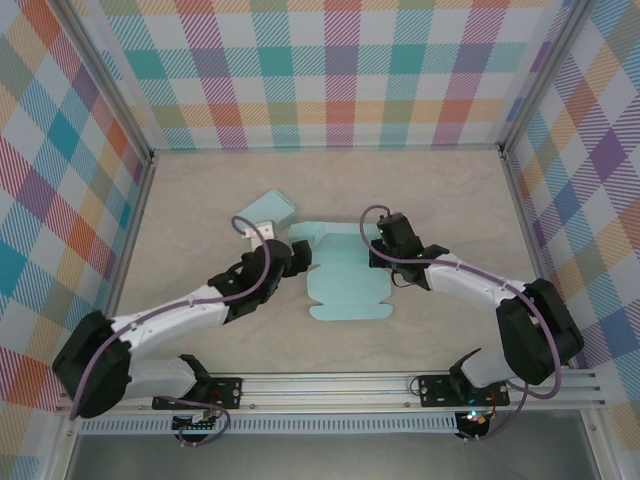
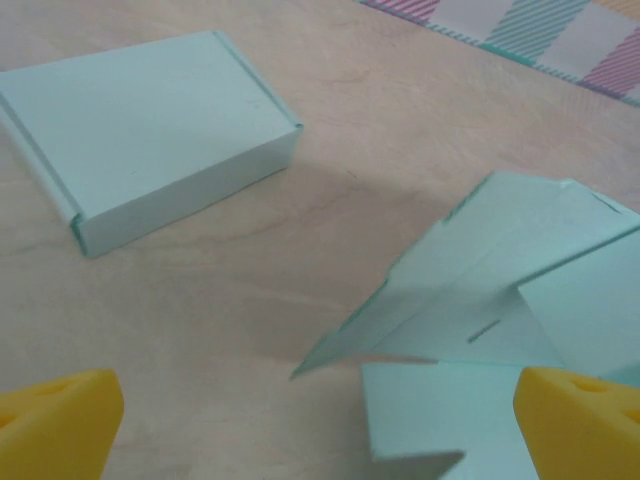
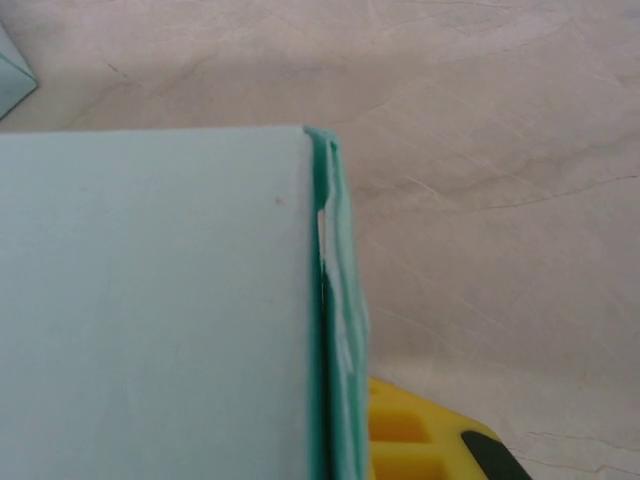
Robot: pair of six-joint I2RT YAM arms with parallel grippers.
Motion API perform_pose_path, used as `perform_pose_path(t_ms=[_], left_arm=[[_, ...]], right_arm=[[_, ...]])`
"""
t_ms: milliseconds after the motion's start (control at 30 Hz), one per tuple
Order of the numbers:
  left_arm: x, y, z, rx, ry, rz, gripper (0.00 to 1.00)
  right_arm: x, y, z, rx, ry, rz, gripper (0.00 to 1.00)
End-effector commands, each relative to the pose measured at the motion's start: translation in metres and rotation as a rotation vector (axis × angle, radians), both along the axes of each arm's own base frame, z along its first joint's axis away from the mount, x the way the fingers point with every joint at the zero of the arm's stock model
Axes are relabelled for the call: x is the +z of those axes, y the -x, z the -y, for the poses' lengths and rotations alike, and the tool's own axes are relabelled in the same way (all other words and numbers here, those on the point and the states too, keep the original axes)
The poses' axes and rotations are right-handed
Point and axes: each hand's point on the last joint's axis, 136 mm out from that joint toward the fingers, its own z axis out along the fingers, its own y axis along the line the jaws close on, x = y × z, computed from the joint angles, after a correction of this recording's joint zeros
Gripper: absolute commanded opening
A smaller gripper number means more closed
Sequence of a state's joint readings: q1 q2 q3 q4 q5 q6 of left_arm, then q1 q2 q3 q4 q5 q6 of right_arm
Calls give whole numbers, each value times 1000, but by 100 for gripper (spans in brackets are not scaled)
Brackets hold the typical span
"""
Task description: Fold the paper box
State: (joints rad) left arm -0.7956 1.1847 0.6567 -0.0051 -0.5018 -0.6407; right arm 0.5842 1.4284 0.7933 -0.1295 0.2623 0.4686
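Note:
The pale teal paper box (image 1: pixel 345 278) lies as a partly folded blank in the middle of the table. My right gripper (image 1: pixel 380 248) is at its right far corner, shut on a doubled-over side wall (image 3: pixel 335 300); one yellow finger (image 3: pixel 420 440) shows beside that edge and the other is hidden behind the panel (image 3: pixel 150 300). My left gripper (image 1: pixel 302 260) is open at the blank's left side, its yellow fingertips (image 2: pixel 55 425) spread wide. A raised flap of the blank (image 2: pixel 500 290) stands ahead of them, untouched.
A finished, closed teal box (image 1: pixel 268 212) sits on the table behind and left of the blank, seen also as the closed box (image 2: pixel 150 135) in the left wrist view. Plaid walls enclose the table on three sides.

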Motion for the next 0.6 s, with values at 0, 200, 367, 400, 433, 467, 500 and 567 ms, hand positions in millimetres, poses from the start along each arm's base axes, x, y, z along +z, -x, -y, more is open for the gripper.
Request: perform_pose_path(t_ms=[0,200,367,400,433,467,500,567], left_arm=[[-12,21,-16,42,78,-48,100],[-34,46,-7,-49,212,-98,92],[-27,43,17,-148,255,-88,89],[-25,41,23,-170,266,-82,89],[-24,40,29,-188,277,-77,87],[-24,38,34,-203,291,-75,86],[-25,37,40,-218,303,-75,84],[-26,33,49,-236,317,-75,82]], right_arm=[[1,-3,4,-34,13,13,0],[4,-1,5,-40,-3,34,0],[4,1,7,-43,-7,37,0],[4,2,6,-42,-9,36,0],[4,2,6,-41,-12,35,0],[3,3,5,-39,-16,34,0],[3,3,4,-36,-21,32,0],[3,5,2,-29,-33,33,0]])
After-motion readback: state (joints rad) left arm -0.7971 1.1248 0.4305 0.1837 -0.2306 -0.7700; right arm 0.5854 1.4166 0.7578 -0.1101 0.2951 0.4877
